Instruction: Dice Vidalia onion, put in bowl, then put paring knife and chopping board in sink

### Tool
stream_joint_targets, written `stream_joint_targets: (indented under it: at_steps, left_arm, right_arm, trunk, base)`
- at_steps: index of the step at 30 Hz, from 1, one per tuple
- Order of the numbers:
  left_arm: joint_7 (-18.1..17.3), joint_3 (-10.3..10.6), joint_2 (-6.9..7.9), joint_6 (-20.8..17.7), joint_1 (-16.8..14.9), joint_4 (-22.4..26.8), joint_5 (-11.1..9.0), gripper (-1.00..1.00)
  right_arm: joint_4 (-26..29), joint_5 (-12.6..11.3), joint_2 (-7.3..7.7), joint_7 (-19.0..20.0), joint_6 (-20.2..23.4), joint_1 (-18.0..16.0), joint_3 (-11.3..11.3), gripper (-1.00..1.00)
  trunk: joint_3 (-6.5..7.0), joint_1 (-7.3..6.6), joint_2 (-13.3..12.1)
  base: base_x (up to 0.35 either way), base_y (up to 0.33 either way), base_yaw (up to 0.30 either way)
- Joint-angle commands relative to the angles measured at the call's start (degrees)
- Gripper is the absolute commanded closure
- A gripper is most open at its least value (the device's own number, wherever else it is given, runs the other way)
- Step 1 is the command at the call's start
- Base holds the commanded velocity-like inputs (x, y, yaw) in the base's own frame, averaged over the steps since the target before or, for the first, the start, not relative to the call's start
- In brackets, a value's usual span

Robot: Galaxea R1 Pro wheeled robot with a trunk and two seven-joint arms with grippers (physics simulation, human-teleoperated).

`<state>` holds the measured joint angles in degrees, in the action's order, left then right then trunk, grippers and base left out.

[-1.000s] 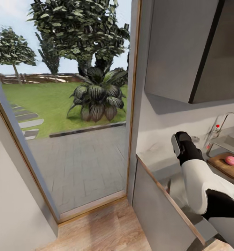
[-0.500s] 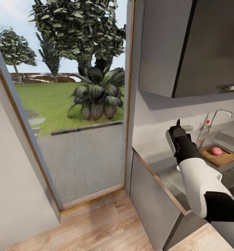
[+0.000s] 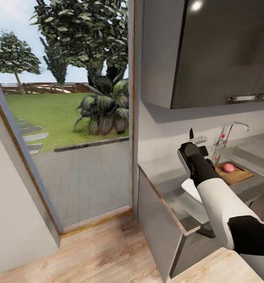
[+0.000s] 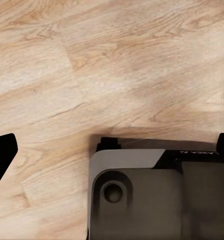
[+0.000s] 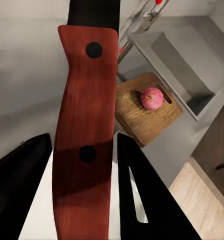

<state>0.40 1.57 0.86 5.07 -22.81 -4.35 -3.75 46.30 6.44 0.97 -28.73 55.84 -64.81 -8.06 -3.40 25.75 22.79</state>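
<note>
My right gripper (image 3: 194, 148) is shut on the paring knife (image 5: 86, 100) by its red handle, and the dark blade tip (image 3: 191, 133) points up. It hangs above the grey countertop (image 3: 167, 184), over a white bowl (image 3: 189, 188). Farther along lies the brown chopping board (image 3: 237, 175) with the pinkish Vidalia onion (image 3: 228, 168) on it. The right wrist view has the onion (image 5: 152, 98) on the board (image 5: 142, 120), beside the sink (image 5: 179, 62). In the head view the sink (image 3: 252, 155) and its chrome tap (image 3: 227, 135) are behind the board. My left gripper (image 4: 112, 150) is open above the wooden floor.
A tall glass door (image 3: 69, 118) onto a garden takes up the left. Dark wall cabinets (image 3: 210, 51) hang over the countertop. The counter ends at a corner (image 3: 141, 169) by the door frame. My own base (image 4: 157, 195) stands on the wooden floor (image 3: 100, 255).
The head view has swung, so the counter, board and sink sit farther left in the picture. The right arm still holds the knife, and its blade tip now shows above the gripper.
</note>
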Motion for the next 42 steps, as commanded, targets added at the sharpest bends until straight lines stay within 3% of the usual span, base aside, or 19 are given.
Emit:
stream_joint_targets:
  at_steps: [1, 24, 27, 28, 31, 42]
  left_arm:
    - [0.0, 0.2, -0.02, 0.5, -0.1, -0.3, -0.4, -1.00]
    - [0.0, 0.3, -0.15, 0.4, -0.1, -0.3, -0.4, -1.00]
    - [0.0, 0.3, -0.16, 0.4, -0.1, -0.3, -0.4, -1.00]
    - [0.0, 0.3, -0.16, 0.4, -0.1, -0.3, -0.4, -1.00]
    - [0.0, 0.3, -0.16, 0.4, -0.1, -0.3, -0.4, -1.00]
    - [0.0, 0.3, -0.16, 0.4, -0.1, -0.3, -0.4, -1.00]
  right_arm:
    - [0.0, 0.3, 0.08, 0.1, 0.4, -0.1, -0.4, 1.00]
    - [0.4, 0.3, -0.01, 0.0, 0.4, -0.1, -0.9, 1.00]
    - [0.4, 0.3, -0.01, 0.0, 0.4, -0.1, -1.9, 1.00]
    - [0.4, 0.4, -0.01, 0.0, 0.4, -0.1, -4.7, 1.00]
    - [0.4, 0.5, -0.01, 0.0, 0.4, 0.0, -6.3, 1.00]
    - [0.4, 0.5, -0.01, -0.1, 0.4, -0.1, -6.9, 1.00]
  trunk:
    - [-0.13, 0.04, 0.1]
    - [-0.13, 0.04, 0.1]
    - [-0.13, 0.04, 0.1]
    - [-0.13, 0.04, 0.1]
    - [-0.13, 0.04, 0.1]
    - [-0.13, 0.04, 0.1]
  base:
    - [-0.001, -0.312, 0.000]
    - [-0.030, -0.319, 0.202]
    - [-0.100, -0.320, 0.246]
    - [-0.135, -0.320, 0.246]
    - [-0.148, -0.320, 0.245]
    - [-0.167, -0.313, 0.084]
